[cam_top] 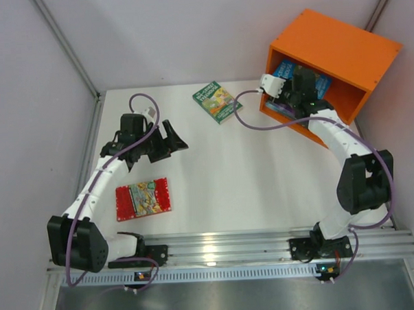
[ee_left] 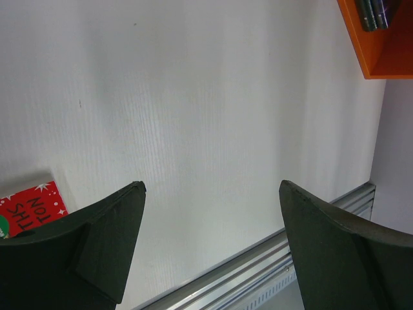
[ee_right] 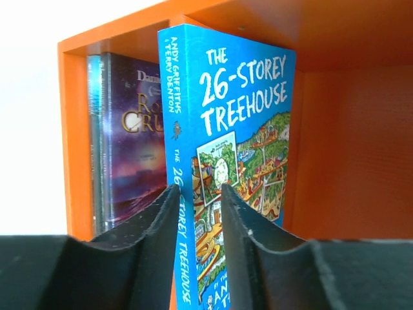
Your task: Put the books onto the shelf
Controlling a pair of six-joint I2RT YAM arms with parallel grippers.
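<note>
Two jobs left on the white table point(cam_top: 249, 174), by the look of it: green book point(cam_top: 217, 102) lies flat near the far edge, red book point(cam_top: 143, 198) lies flat near the left arm's base. Neither is touched.

Orange shelf point(cam_top: 340, 49) sits at the far right corner, opening towards the arms. Three books are inside it, upright, covers out. Pale blue book point(ee_right: 94, 129) stands against the left wall, dark purple book point(ee_right: 135, 142) just beside it, bright blue book point(ee_right: 239, 129) next in line. Cannot tell which compartment from these views.

Right gripper point(ee_right: 199, 190) is reached into the shelf, fingers part-closed in front of the bright blue book. That book looks placed and already let go.

Left gripper point(ee_left: 211, 184) hangs over bare table, jaws wide apart, holding nothing.

Judgement: about three-fifths done. Remaining: finish pushing in the bright blue, then fetch green and red.
</note>
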